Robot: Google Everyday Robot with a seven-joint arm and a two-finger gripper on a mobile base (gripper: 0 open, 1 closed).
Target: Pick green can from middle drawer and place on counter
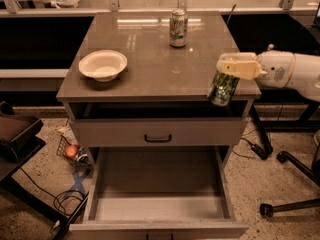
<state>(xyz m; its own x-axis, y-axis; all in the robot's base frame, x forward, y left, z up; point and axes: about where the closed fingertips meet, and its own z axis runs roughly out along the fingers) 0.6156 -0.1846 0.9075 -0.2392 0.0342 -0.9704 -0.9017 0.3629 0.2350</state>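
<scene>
The top of the green can (223,88) is hidden by the pincer (226,77), which is closed around it. The can is held tilted at the front right corner of the table (150,76); whether it touches the slab cannot be told. The white arm (295,74) is cut off at the right edge. The drawer (157,176) is pulled out below, its grey-brown floor bare, and its front is cropped by the lower edge. Above it a closed drawer front (125,133) with a black handle is seen under a dark gap. The table is glossy and reflects strip lights. A white bowl (102,65) is set at its left and a pale can (178,28) at the rear; the label on that can cannot be read. The floor (260,174) is speckled, with cables (67,199) at the left and a chair base (295,204) at the right.
</scene>
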